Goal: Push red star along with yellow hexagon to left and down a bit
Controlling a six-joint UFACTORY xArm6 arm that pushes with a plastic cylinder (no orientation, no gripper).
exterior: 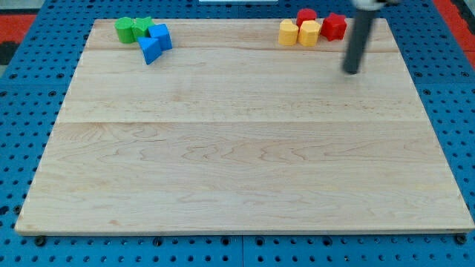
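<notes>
A red star [334, 26] sits at the top right of the wooden board [245, 148], touching a yellow hexagon [309, 33] on its left. Another yellow block [289, 33] lies just left of the hexagon, and a second red block [306, 15] sits behind them. My tip [350, 71] is on the board below and slightly right of the red star, a short gap apart from it.
At the top left, two green blocks [132, 29] touch a blue cube [160, 35] and a blue triangle-like block [149, 50]. A blue perforated surface [460, 111] surrounds the board.
</notes>
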